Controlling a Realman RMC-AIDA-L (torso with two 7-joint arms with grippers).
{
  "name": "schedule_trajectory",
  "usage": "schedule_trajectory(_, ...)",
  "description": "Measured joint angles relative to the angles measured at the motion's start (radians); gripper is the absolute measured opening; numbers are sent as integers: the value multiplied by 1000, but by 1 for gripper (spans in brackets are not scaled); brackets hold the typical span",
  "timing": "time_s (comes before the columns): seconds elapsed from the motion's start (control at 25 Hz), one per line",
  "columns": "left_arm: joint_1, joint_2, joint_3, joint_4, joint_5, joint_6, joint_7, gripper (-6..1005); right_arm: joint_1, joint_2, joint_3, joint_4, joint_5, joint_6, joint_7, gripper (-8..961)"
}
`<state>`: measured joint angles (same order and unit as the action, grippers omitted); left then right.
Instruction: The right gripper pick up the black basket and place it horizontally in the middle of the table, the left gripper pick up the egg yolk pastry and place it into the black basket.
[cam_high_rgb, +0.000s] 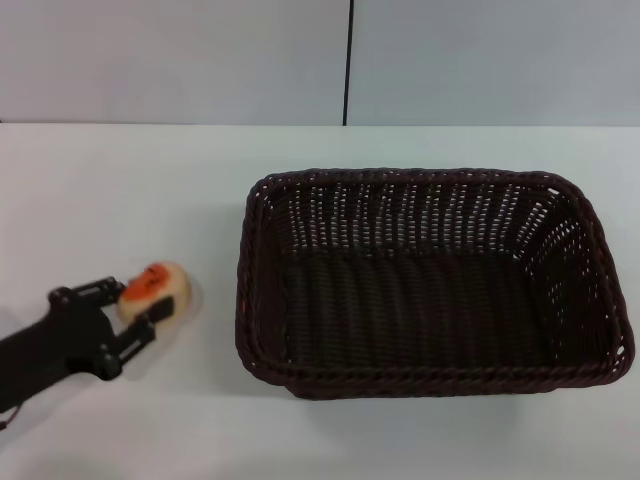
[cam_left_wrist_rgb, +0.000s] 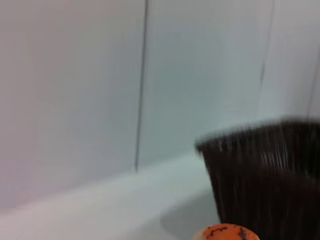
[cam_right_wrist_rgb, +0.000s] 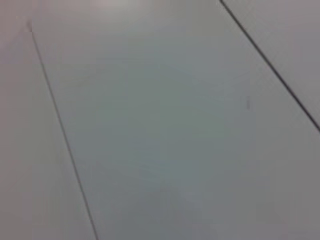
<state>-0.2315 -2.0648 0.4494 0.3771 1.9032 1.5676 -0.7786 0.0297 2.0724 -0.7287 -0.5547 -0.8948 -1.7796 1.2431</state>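
Left gripper (cam_high_rgb: 138, 305) clamped on the egg yolk pastry (cam_high_rgb: 157, 287), left of the black basket (cam_high_rgb: 430, 283).

The arm reaches in low from the near left, fingers closed on the pastry's sides. The basket sits lengthwise mid-table on the white table (cam_high_rgb: 120, 180); a pale panelled wall (cam_high_rgb: 180, 60) stands behind. The right gripper is out of sight.

Bare lab-like test space, plain white table (cam_high_rgb: 120, 410), pale seamed wall panels (cam_high_rgb: 170, 60) behind
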Motion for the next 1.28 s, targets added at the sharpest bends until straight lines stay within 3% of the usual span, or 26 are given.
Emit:
schedule_trajectory(0.32, 1, 4, -136, 11, -93, 247, -5, 342, 0, -2, 20, 29, 0, -7, -1, 743)
schedule_trajectory(0.56, -70, -5, -96, -44, -88, 291, -3, 255, 4, 0, 14, 43, 0, -11, -7, 743)
schedule_trajectory(0.8, -194, -9, -3, -199, -86, 235, 49, 222, 4, 2, 23, 78, -1, -50, -11, 743)
schedule_trajectory(1.0, -221, -9, 30, -224, -86, 217, 70, 472, 3, 3, 23, 80, -2, -58, -11, 743)
schedule_trajectory(1.16, -223, -6, 46, -221, -87, 217, 70, 556, 2, 3, 23, 81, 1, -62, -12, 743)
schedule_trajectory(1.28, -200, -1, 5, -212, -95, 211, 72, 618, 3, 3, 24, 93, 4, -63, -27, 743)
